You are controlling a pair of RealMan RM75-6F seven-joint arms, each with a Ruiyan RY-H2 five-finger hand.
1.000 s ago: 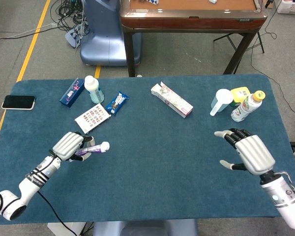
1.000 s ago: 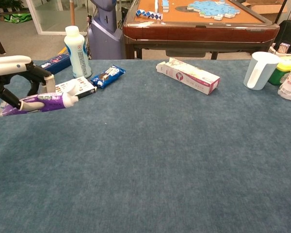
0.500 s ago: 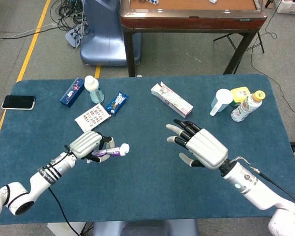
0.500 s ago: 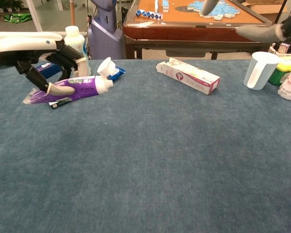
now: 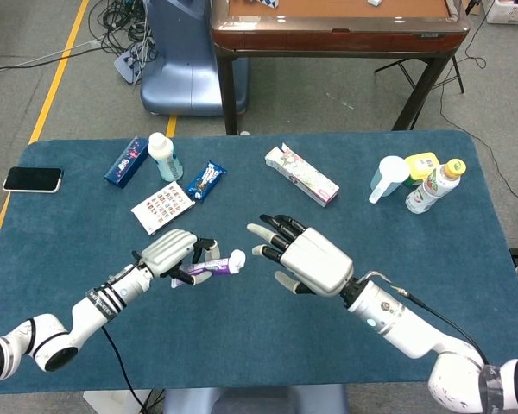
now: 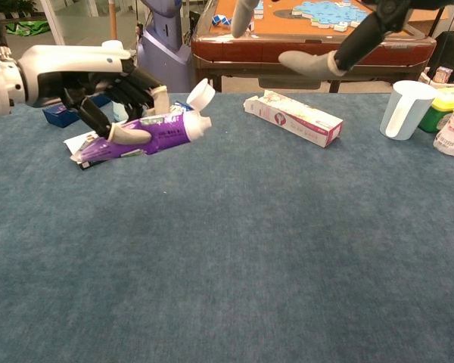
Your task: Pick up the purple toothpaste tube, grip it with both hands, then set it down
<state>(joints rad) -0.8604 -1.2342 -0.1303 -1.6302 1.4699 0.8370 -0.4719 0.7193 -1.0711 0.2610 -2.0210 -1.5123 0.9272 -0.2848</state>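
Observation:
My left hand grips the purple toothpaste tube and carries it above the blue table, its white flip cap open and pointing right. My right hand hovers open just right of the cap with its fingers spread toward the tube, a small gap between them. In the chest view only the fingers of that hand show at the top edge.
A pink-white carton, white cup, yellow jar and drink bottle stand at the back right. A card, blue snack pack, white bottle, blue box and phone lie back left.
My left hand has carried the tube rightward and higher toward the table's middle. My right hand has swept left from the right side to just beside the cap.

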